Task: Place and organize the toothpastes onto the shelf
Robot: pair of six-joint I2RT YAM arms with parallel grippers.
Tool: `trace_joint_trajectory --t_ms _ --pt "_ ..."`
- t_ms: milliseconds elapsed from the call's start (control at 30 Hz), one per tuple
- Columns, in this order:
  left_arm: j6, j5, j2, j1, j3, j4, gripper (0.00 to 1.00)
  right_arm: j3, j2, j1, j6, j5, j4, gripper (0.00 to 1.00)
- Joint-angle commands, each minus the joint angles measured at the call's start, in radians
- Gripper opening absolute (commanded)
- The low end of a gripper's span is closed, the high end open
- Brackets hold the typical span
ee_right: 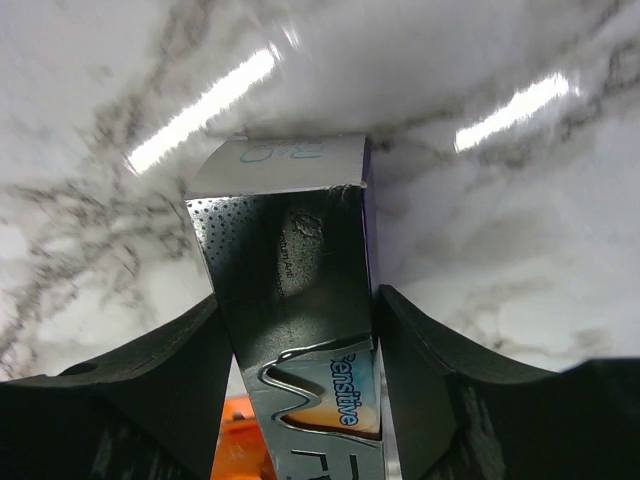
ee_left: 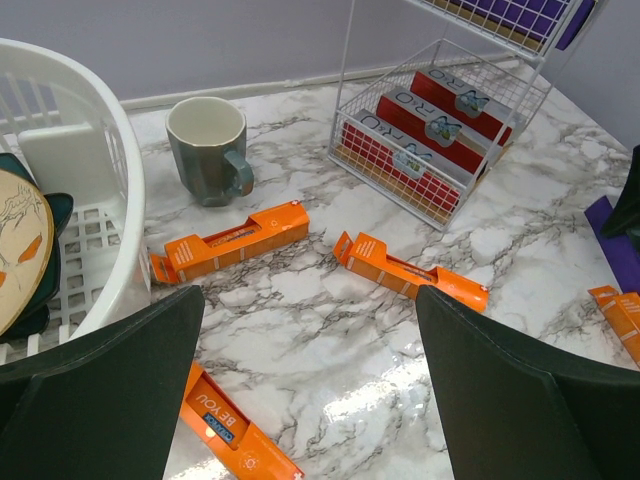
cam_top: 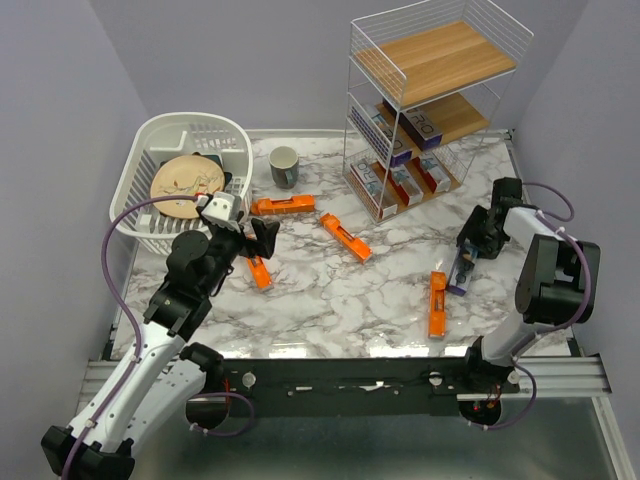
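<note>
Orange toothpaste boxes lie on the marble table: one [cam_top: 281, 206] near the mug, one [cam_top: 345, 237] in the middle, one [cam_top: 259, 270] under my left arm, one [cam_top: 437, 303] at the front right. My left gripper [cam_top: 262, 237] hovers open and empty above the table; in its wrist view [ee_left: 308, 300] an orange box [ee_left: 235, 430] lies by the left finger. My right gripper [cam_top: 468, 255] is opening around a silver-grey and purple toothpaste box [ee_right: 300, 330], low over the table. The wire shelf [cam_top: 430, 100] stands at the back right, with boxes on its middle and bottom tiers.
A white dish basket [cam_top: 180, 175] with a plate stands at the back left. A grey mug [cam_top: 284, 166] stands between the basket and the shelf. White-red boxes [ee_left: 430, 135] fill the shelf's bottom tier. The shelf's top board is bare.
</note>
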Motion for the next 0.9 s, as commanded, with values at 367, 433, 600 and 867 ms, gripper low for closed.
trace_joint_trajectory --t_ms 367,433,600,867 --pt "0.008 -0.001 -0.006 0.014 0.024 -0.016 0.99 -0.124 -0.166 0.023 0.069 0.011 0.078 0.92" --pt "0.005 0.004 -0.011 0.014 0.022 -0.013 0.99 -0.183 -0.234 0.037 0.072 0.039 0.068 0.92" --pt "0.002 0.001 -0.026 0.014 0.019 -0.013 0.99 -0.269 -0.341 0.083 0.104 0.043 0.05 0.92" --pt "-0.003 0.005 -0.031 0.013 0.016 -0.011 0.99 -0.385 -0.45 0.1 0.138 0.048 0.07 0.8"
